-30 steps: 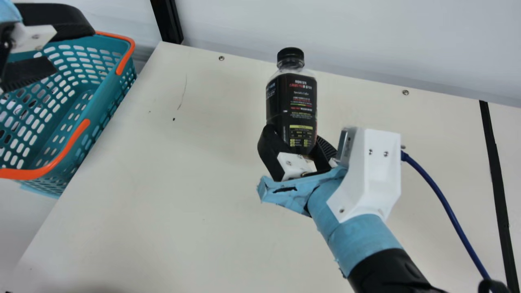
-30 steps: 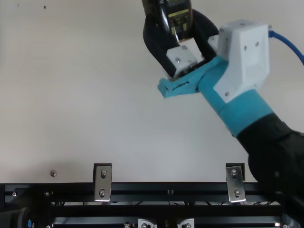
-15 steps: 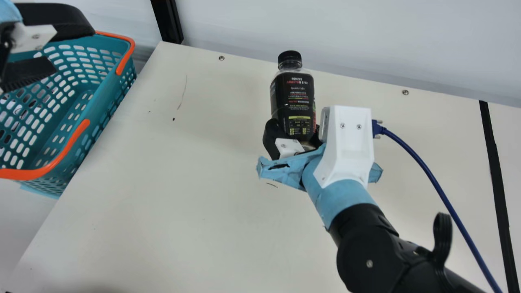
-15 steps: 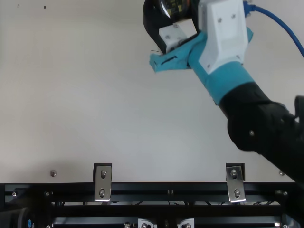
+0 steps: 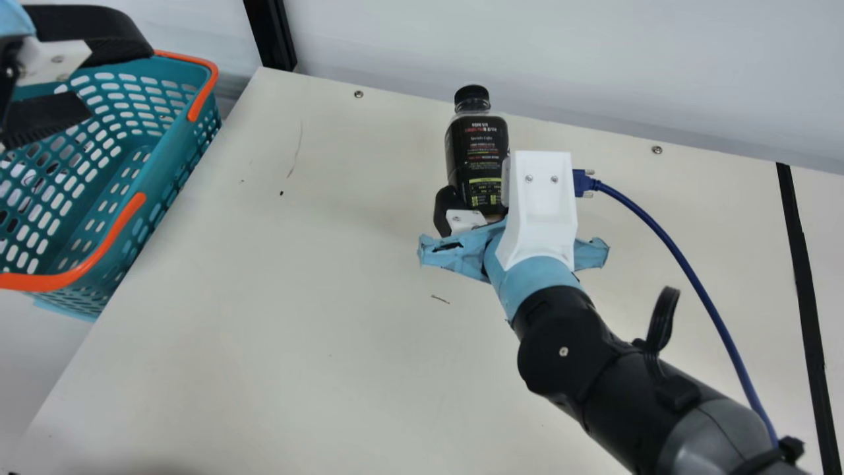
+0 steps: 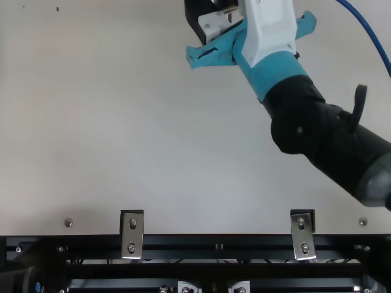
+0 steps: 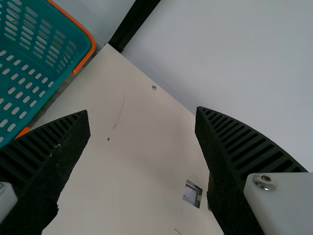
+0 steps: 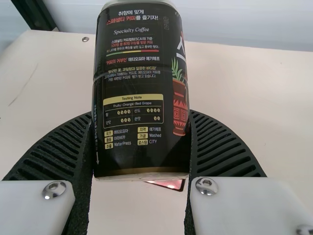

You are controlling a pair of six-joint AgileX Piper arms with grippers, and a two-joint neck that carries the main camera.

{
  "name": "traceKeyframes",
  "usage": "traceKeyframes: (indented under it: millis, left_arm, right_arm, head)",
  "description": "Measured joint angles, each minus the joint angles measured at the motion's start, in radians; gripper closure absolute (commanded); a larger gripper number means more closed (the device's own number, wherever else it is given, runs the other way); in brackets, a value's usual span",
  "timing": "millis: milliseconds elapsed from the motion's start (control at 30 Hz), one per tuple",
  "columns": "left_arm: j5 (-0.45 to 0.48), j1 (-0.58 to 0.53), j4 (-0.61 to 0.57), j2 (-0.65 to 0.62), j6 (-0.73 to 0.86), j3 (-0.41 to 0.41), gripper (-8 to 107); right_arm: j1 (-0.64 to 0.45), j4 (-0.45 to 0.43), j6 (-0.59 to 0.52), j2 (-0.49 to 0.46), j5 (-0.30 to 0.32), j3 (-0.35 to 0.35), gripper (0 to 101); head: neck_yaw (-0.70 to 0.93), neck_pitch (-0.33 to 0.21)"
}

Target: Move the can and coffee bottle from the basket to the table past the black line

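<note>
Out from the right gripper, the bottle now sits farther toward 12 o'clock at its base in the main view than it does a second ago, and it looks smaller. I take that as the arm easing it down and outward toward the table. Whether its base touches yet, I cannot tell. The fingers hold it from both sides, low on its label, and it looks close to upright.

That matters because the black line lies well apart from the bottle, between 3 and 4 o'clock of it, with the basket toward 9. So the bottle is out of the basket but short of the line; letting go here would probably leave that part of the job unfinished, and a carry toward the line seems called for.

Against the first frame, the right gripper shifts toward 11 o'clock in the main view, and more of the forearm comes into sight behind it. The cap drops only slightly. The left gripper keeps its place over the basket, near 10 o'clock in the main view, its fingers wide apart and holding nothing.
</note>
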Motion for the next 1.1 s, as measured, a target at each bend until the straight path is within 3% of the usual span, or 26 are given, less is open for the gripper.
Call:
traceKeyframes:
  millis: [200,400,600,1100]
  left_arm:
    - [0.0,0.0,0.0,0.0,0.0,0.0,9]
    - [0.0,0.0,0.0,0.0,0.0,0.0,9]
    - [0.0,0.0,0.0,0.0,0.0,0.0,9]
    - [0.0,0.0,0.0,0.0,0.0,0.0,9]
  right_arm:
    - [-0.011,0.071,-0.071,-0.01,-0.025,0.0,101]
    - [-0.037,0.137,-0.114,-0.063,-0.071,0.045,101]
    - [-0.084,0.169,-0.124,-0.142,-0.099,0.128,101]
    - [-0.263,0.172,-0.12,-0.38,-0.097,0.368,101]
  head:
    - [0.0,0.0]
    - [-0.077,0.005]
    - [-0.174,0.015]
    - [-0.527,0.015]
